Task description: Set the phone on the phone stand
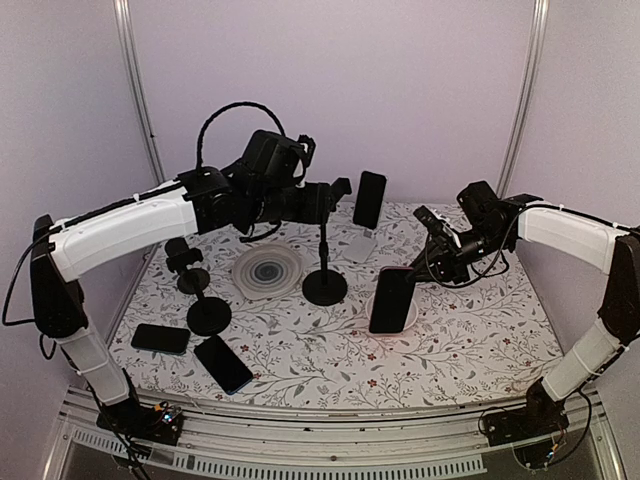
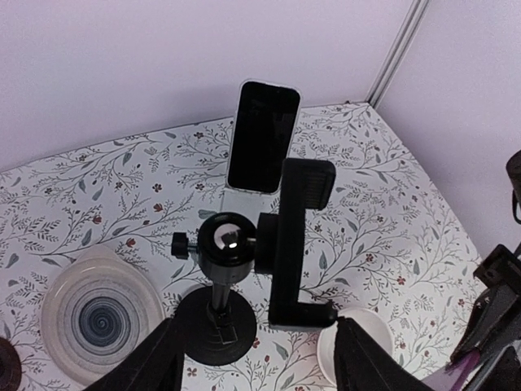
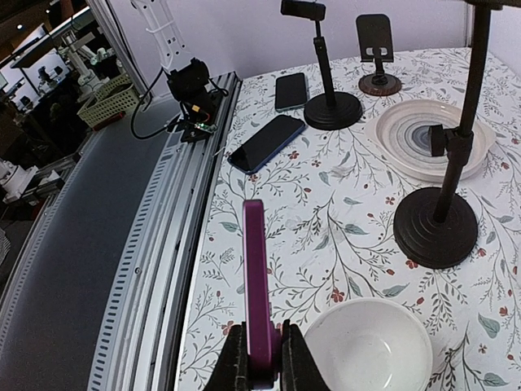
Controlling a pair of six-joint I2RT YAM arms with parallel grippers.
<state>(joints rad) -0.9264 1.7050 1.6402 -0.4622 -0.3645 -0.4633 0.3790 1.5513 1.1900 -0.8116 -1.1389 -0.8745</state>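
Observation:
My right gripper (image 1: 428,266) (image 3: 262,360) is shut on a phone in a purple case (image 1: 390,300) (image 3: 256,277) and holds it upright, edge-on, above the table beside a white bowl (image 3: 366,346). The tall black phone stand (image 1: 325,283) (image 2: 224,248) stands mid-table, with its clamp (image 2: 297,240) turned vertical at the pole's top. My left gripper (image 1: 322,200) (image 2: 264,358) is open and hovers just in front and to the left of the stand's head. Its fingers (image 2: 159,358) are spread wide either side of the head and do not touch it.
A black phone (image 1: 369,200) (image 2: 262,137) leans on a white stand at the back. A ringed plate (image 1: 267,270) lies left of the tall stand. Two shorter black stands (image 1: 208,312) and two flat phones (image 1: 222,363) sit front left. The white bowl (image 1: 408,318) is behind the held phone.

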